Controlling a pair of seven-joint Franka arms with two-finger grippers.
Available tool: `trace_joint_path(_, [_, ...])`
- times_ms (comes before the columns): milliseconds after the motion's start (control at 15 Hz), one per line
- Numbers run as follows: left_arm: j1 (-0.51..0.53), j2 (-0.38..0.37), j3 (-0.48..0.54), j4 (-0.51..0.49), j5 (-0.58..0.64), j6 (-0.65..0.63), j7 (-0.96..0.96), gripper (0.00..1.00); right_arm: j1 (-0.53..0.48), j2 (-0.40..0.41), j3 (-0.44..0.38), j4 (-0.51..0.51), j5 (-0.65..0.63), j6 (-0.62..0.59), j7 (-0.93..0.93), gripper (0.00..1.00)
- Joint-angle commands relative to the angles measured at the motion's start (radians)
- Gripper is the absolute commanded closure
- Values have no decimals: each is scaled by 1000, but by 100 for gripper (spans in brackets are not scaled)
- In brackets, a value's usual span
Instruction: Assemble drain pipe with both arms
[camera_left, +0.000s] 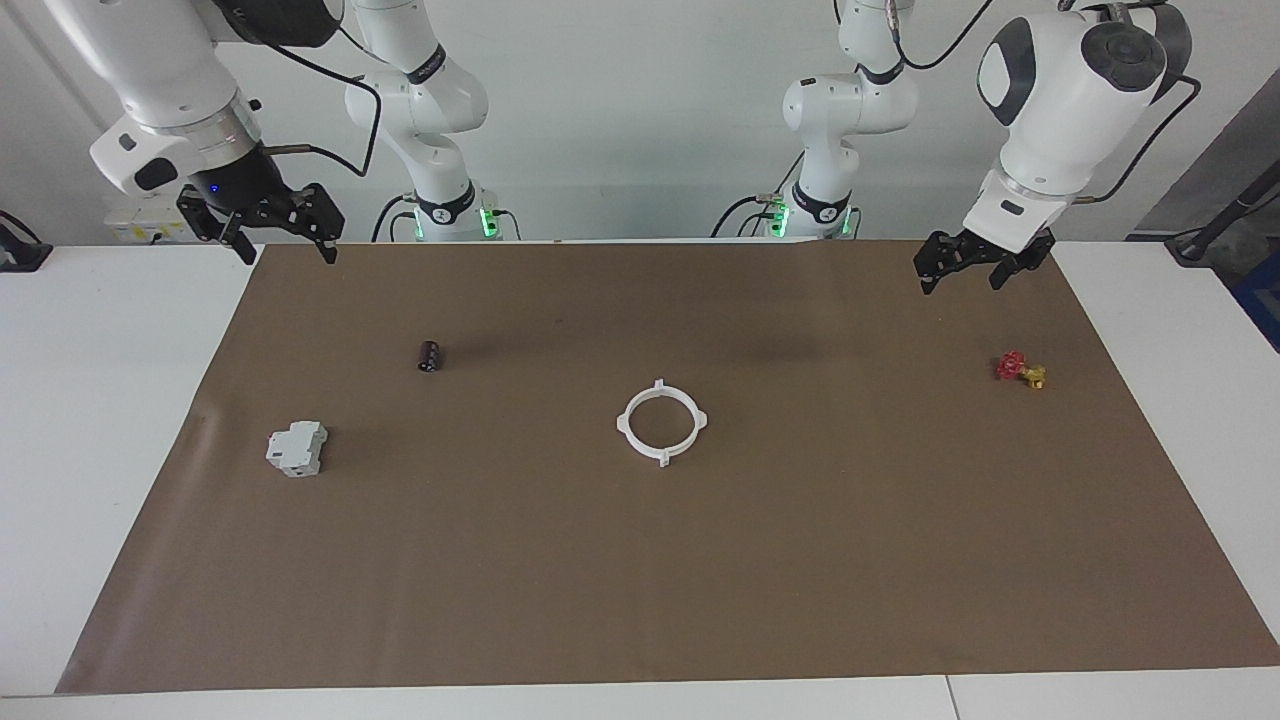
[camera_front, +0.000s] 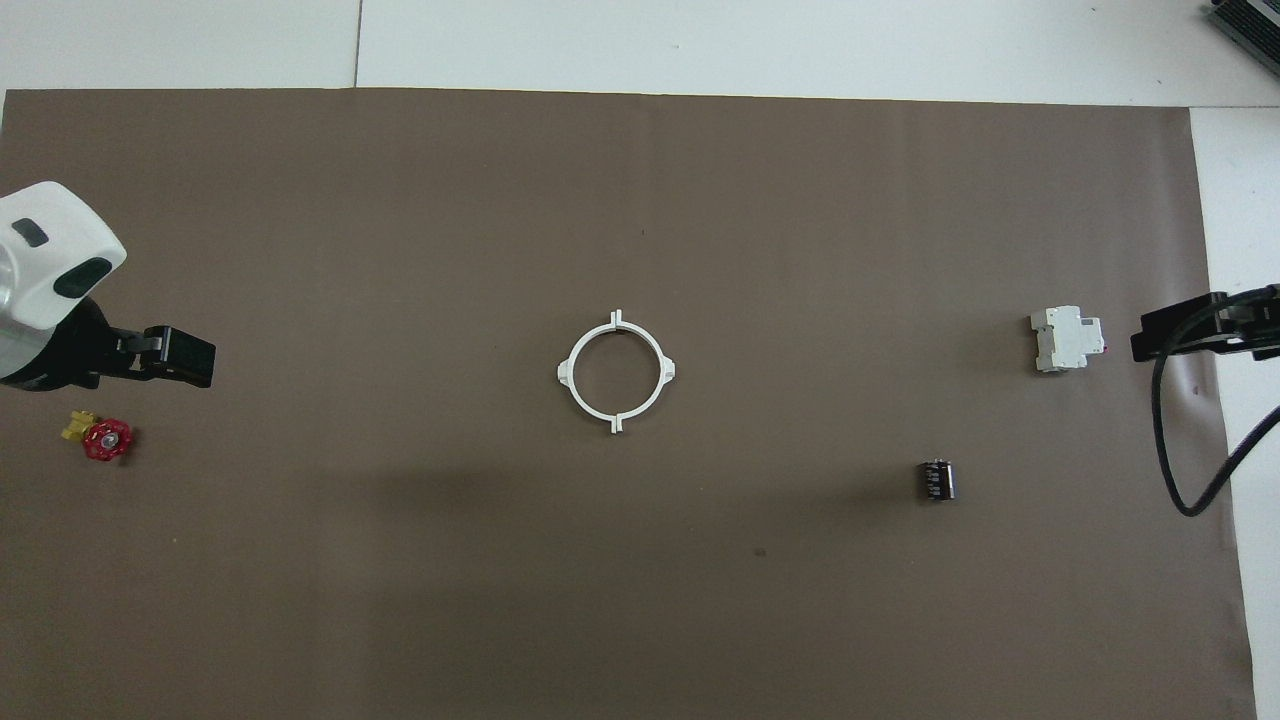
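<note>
On brown paper mat (camera_left: 640, 560), thin white plastic ring (camera_left: 661, 423)

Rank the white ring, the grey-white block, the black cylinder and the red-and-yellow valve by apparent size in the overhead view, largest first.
1. white ring
2. grey-white block
3. red-and-yellow valve
4. black cylinder

The valve and cylinder look close in size, so their order is unsure.

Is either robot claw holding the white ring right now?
No, the white ring lies alone mid-mat, while the left gripper and right gripper hang open and empty.
</note>
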Motion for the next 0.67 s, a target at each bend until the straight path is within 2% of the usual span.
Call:
trace_joint_path(0, [-15, 4, 16, 27, -20, 32, -16, 0, -2, -7, 0, -12, 3, 6, 0, 0])
trace_joint_path(600, [-15, -1, 11, 26, -20, 40, -16, 0, -2, -7, 0, -12, 3, 6, 0, 0])
